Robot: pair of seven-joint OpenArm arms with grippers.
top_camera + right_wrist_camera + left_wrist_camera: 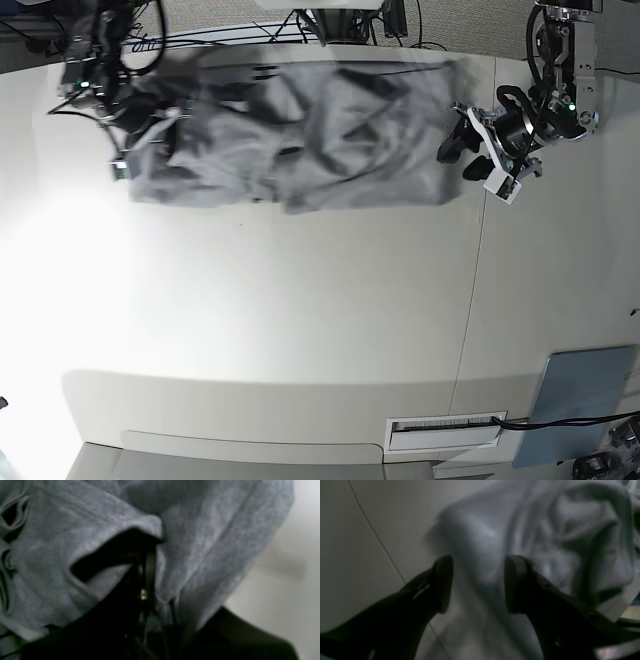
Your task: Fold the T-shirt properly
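The heather-grey T-shirt (300,135) lies crumpled and stretched sideways along the far part of the white table (300,300). My right gripper (138,150), at the shirt's left end in the base view, is shut on the T-shirt. In the right wrist view the cloth (200,542) drapes over the closed gripper (151,580). My left gripper (458,150) is open at the shirt's right edge. In the left wrist view its gripper (478,585) straddles a blurred fold of cloth (480,542) without closing on it. No lettering shows.
A table seam (478,290) runs front to back just right of the shirt. A grey-blue panel (580,400) lies at the front right corner, next to a white slotted strip (445,428). Cables (250,35) run along the back edge.
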